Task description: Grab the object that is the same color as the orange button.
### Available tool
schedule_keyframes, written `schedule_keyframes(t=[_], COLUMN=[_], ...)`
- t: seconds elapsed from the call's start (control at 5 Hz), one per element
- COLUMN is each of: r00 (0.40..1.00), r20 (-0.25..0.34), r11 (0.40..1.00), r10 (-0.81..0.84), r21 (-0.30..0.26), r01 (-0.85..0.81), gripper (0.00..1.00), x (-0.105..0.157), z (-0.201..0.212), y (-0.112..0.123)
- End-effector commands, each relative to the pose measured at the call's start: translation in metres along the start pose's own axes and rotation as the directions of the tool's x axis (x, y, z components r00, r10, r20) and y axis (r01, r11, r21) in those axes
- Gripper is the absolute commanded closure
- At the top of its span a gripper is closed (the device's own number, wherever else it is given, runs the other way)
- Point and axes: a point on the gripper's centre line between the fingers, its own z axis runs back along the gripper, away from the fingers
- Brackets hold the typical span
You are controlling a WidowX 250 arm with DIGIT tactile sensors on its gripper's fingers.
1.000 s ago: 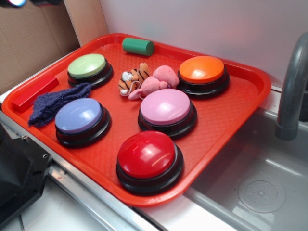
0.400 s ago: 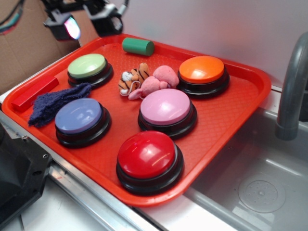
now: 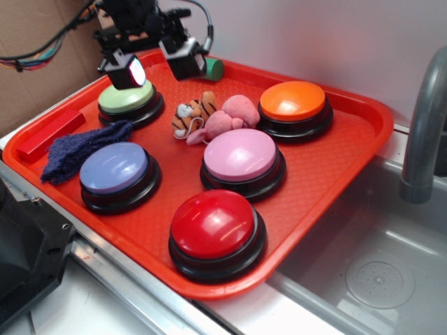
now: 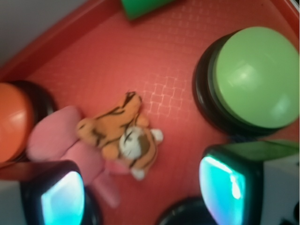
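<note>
Fingers of the end effector (image 3: pixel 156 64) stand spread wide apart, each tip carrying a glowing pad, and nothing is held or touched between them. It hangs in the air over the far left part of the red tray (image 3: pixel 328 167), one finger above the green button (image 3: pixel 127 96), the other in front of the green cylinder (image 3: pixel 211 68), which it partly covers in the exterior view. In the wrist view the two pads fill the lower corners, and the plush tiger (image 4: pixel 123 139) lies between and a little ahead of them, apart from both. The tiger, orange with black stripes and a white face, lies on its side on the tray floor, touching the pink plush lump (image 4: pixel 65 143) beside it. In the exterior view it lies between the green button and the orange button (image 3: pixel 293 101), just behind the pink button (image 3: pixel 241 156). The wrist picture is blurred; the orange button is cut by the left edge there, the cylinder by the top edge, and a dark round edge at the bottom cannot be identified. Cables and the upper arm run out of the exterior frame at the top.
</note>
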Motion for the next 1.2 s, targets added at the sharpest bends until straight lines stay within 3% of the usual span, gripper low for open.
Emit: schedule_keyframes(t=[0.0, 0.2, 0.4, 0.6, 1.0], r00=[1.000, 0.999, 1.000, 1.000, 0.998], r20=[0.010, -0.034, 0.007, 0.023, 0.041], r11=[0.999, 0.999, 0.997, 0.998, 0.999], r10=[-0.023, -0.017, -0.004, 0.005, 0.050], r21=[0.039, 0.033, 0.075, 0.063, 0.011], r01=[0.022, 0.018, 0.004, -0.007, -0.050], gripper=[0.00, 0.00, 0.00, 1.00, 1.00], x=[0.008, 0.008, 0.003, 0.001, -0.002], z=[-0.035, -0.047, -0.057, -0.057, -0.040], y=[-0.009, -0.013, -0.015, -0.015, -0.017])
